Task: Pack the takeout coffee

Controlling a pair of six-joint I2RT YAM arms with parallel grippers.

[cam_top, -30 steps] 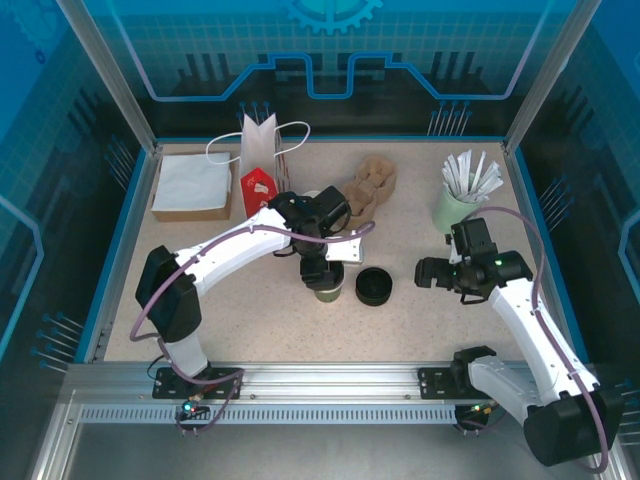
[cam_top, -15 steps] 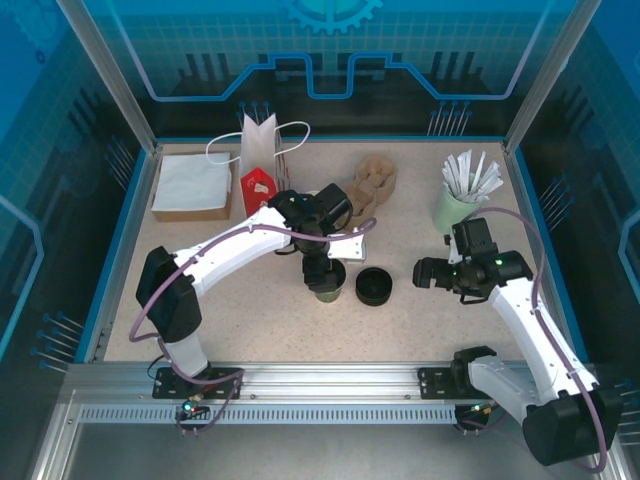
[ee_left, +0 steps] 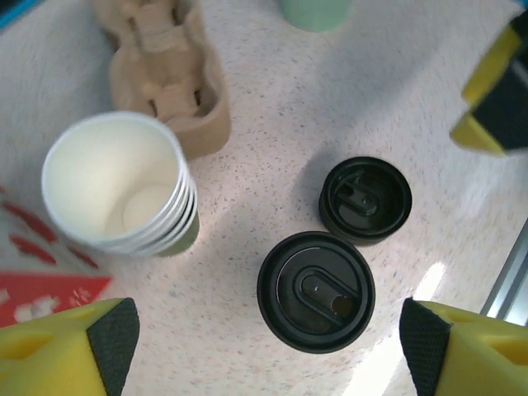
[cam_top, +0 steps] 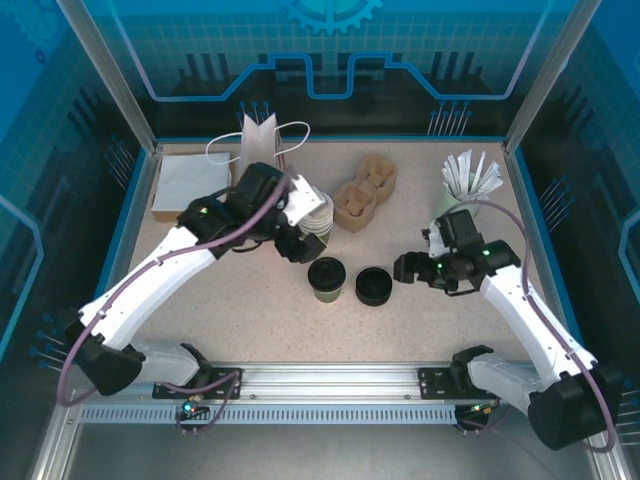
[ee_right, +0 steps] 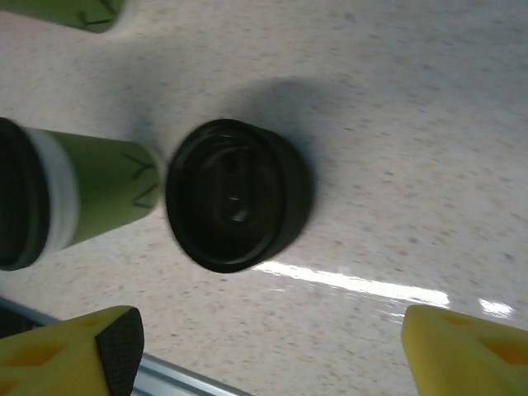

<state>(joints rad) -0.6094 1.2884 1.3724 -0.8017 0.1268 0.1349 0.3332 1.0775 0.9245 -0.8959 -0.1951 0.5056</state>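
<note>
My left claw (ee_left: 268, 345) is wide open. Its yellow fingers (ee_left: 49, 351) stand far apart, and it holds nothing and touches nothing. It hangs over the desk (ee_left: 247, 124) and looks down.

Right below it stands the coffee cup (ee_left: 315, 290), near the middle of the desk. The cup is upright, and a black lid (ee_left: 330, 280) sits on top of it, so I cannot see what is inside. A spare lid (ee_left: 365, 198), also black, lies on the desk just beside the cup.

To one side is a stack of cups (ee_left: 115, 190), green outside and white inside. I can see down to the white bottom of the top one. Just beside the stack lies a brown cup tray (ee_left: 165, 66).

My right claw (ee_right: 272, 355) is wide open too, with nothing between its fingers. It is low over the desk and faces the spare lid. From there the coffee cup shows its green wall, just past the lid.

Far back on the right a pale green cup (cam_top: 452, 212) holds white sticks (cam_top: 470, 172).
</note>
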